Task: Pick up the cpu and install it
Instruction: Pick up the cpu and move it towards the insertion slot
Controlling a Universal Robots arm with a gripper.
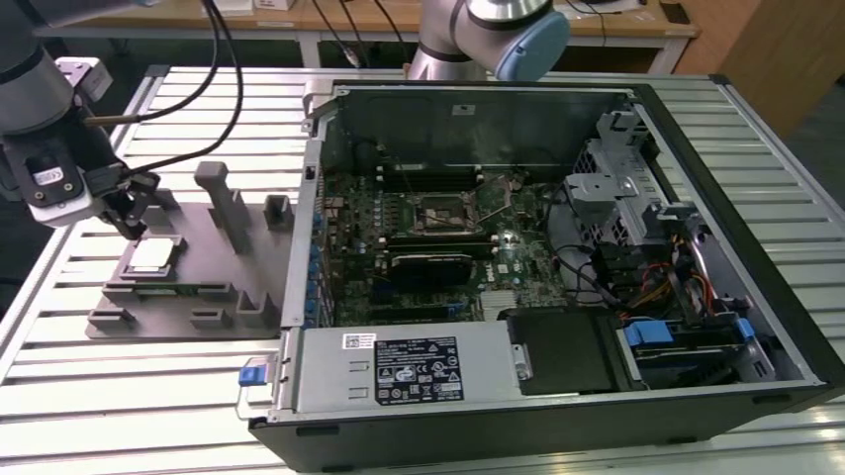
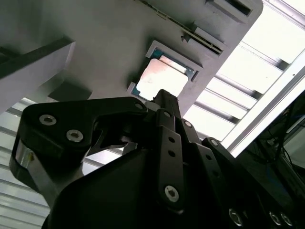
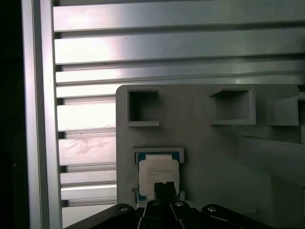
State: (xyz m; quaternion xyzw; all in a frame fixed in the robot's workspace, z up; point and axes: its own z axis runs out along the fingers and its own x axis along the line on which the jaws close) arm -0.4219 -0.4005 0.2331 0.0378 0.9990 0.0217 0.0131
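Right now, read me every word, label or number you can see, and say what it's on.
Nothing is legible enough to quote.
Black sticker on the silver-grey metal power supply box: print too small.
Small white sticker on the same box: too small.
White sticker on the computer case's back wall: too small.
Faint print on the shiny silver square cpu in the grey plastic fixture tray: blurred.

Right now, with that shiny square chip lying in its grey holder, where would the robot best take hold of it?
Probably from straight above, by two opposite thin edges. The cpu lies flat, metal top up, in a shallow pocket of the grey fixture, whose rim blocks a sideways approach. The end effector hovers just over it.
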